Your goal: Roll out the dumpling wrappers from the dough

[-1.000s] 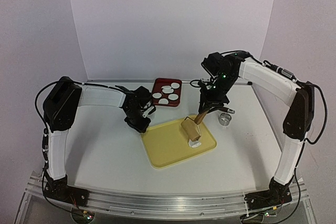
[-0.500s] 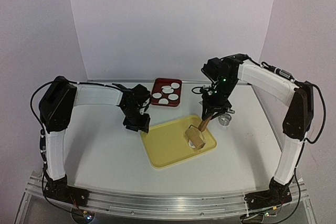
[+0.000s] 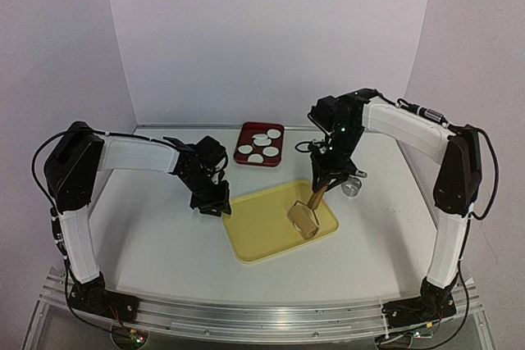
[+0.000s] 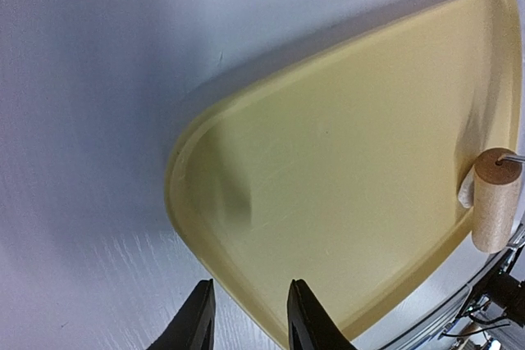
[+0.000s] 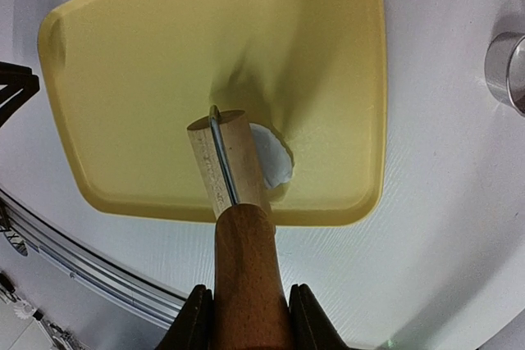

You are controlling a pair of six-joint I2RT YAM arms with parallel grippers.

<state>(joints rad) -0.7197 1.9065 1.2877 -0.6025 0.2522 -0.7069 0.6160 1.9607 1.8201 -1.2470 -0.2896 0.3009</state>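
From above: six dumpling wrappers (image 3: 256, 158) sit finished in the red tray (image 3: 248, 131), beyond the yellow board (image 3: 258, 231).

Left wrist: the left claw (image 4: 246, 321), narrowly parted, straddles the board's rim. Pinching it? Cannot tell.

Right wrist: the right claw (image 5: 244, 317) clamps the roller (image 5: 225, 161) over the dough (image 5: 275, 157), which lies flattened by the board's right edge with rolling still left.

Since a second ago the roller has slid nearer and the left claw has closed in on the board.

On the white bench (image 4: 90, 79) lies a yellow board (image 4: 344, 161), the left hand (image 4: 251, 286) over its rim with fingers slightly apart, nothing between them, a wooden roller (image 4: 495, 200) at the board's right edge, white dough (image 4: 466, 192) peeking out beside it.
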